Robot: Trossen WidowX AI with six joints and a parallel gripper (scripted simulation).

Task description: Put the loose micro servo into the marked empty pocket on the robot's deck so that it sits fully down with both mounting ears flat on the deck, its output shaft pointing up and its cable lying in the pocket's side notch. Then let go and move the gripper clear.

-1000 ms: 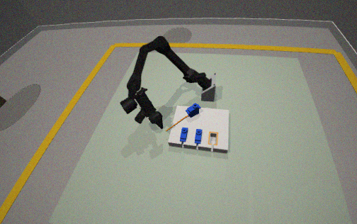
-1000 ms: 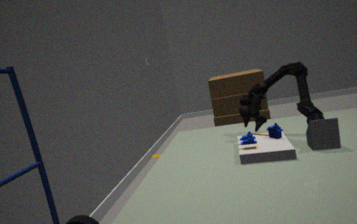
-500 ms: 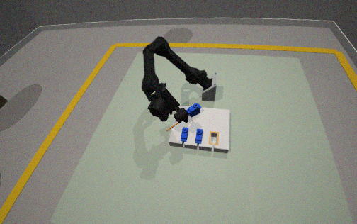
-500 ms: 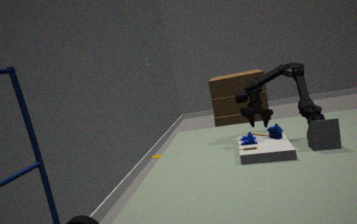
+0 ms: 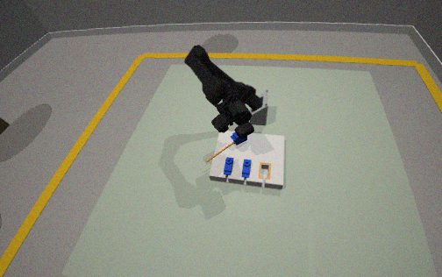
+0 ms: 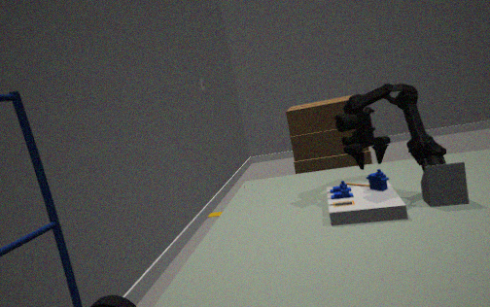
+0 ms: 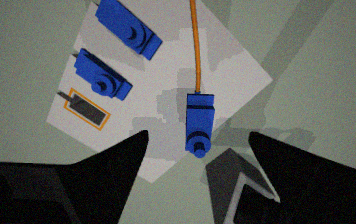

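Note:
The loose blue micro servo [image 5: 238, 138] [image 6: 377, 181] [image 7: 199, 122] stands on the white deck [image 5: 274, 146] [image 6: 369, 214] [image 7: 250, 80] near its back edge, shaft up. Its orange cable [image 5: 220, 152] [image 6: 357, 185] [image 7: 196, 47] runs out to one side, past the deck's edge in the top view. The empty pocket [image 5: 264, 171] [image 6: 343, 203] [image 7: 87, 110], outlined in orange, has a side notch and lies at the front corner. My gripper [image 6: 371, 165] [image 7: 198, 135] is open, with nothing between its fingers. It hangs above the loose servo; in the wrist view the servo shows between the fingertips.
Two seated blue servos [image 5: 228, 166] [image 5: 246, 168] [image 7: 129, 29] [image 7: 103, 75] stand in a row beside the pocket. A grey block [image 5: 260, 115] [image 6: 444, 185] stands at the arm's base, behind the deck. A brown stack of boxes [image 6: 318, 133] stands in the background.

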